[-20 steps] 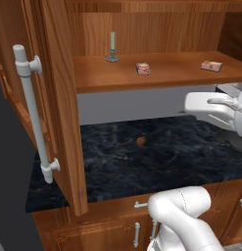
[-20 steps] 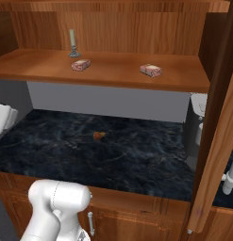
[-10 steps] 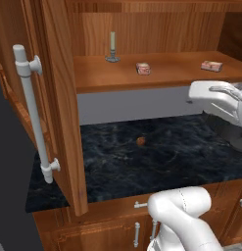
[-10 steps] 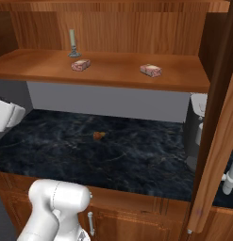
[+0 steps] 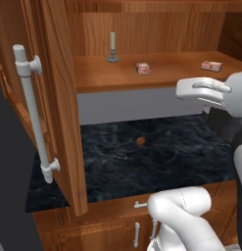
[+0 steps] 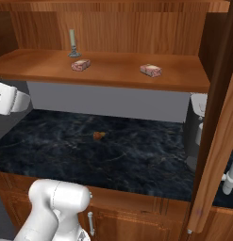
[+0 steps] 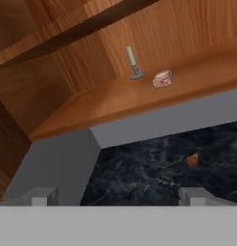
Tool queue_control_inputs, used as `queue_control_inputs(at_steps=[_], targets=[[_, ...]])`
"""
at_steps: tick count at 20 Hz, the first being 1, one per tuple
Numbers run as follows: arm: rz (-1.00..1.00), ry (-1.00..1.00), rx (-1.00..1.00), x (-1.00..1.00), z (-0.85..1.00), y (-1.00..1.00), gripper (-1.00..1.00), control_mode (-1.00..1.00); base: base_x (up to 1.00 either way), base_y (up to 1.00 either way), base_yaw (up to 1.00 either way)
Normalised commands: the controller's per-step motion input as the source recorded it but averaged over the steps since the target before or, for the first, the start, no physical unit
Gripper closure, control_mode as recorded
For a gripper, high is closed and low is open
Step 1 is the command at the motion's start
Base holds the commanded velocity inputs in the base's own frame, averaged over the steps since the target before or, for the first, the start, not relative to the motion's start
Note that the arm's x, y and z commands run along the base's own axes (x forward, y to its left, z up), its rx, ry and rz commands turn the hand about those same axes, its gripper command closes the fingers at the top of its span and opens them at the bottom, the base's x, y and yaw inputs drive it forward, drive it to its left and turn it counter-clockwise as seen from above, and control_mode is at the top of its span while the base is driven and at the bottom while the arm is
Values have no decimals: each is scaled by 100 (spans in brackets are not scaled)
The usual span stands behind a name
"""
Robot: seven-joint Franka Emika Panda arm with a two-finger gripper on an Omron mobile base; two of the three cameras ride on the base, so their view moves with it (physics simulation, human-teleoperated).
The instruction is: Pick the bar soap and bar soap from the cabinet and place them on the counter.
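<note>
Your arm has risen toward the cabinet (image 5: 157,34) shelf; gripper (image 7: 119,197) gapes wide, empty, both bar soaps (image 5: 143,68) (image 5: 211,65) untouched.

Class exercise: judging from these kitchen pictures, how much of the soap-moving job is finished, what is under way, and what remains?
Done: the cabinet stands open. Neither soap has moved: one bar soap lies near the candle, the other bar soap further along the shelf. In hand: the open gripper holds nothing, facing the shelf. Left: both bars to the counter.
</note>
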Motion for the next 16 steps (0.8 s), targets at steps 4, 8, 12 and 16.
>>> queue_control_inputs(at_steps=[4,8,12,16], targets=[[0,-3,-24,16,0,0,-100,-100,0,0,0],[0,-5,-20,4,0,0,-100,-100,0,0,0],[0,-4,-14,1,0,0,-100,-100,0,0,0],[0,-3,-15,15,0,0,-100,-100,0,0,0]])
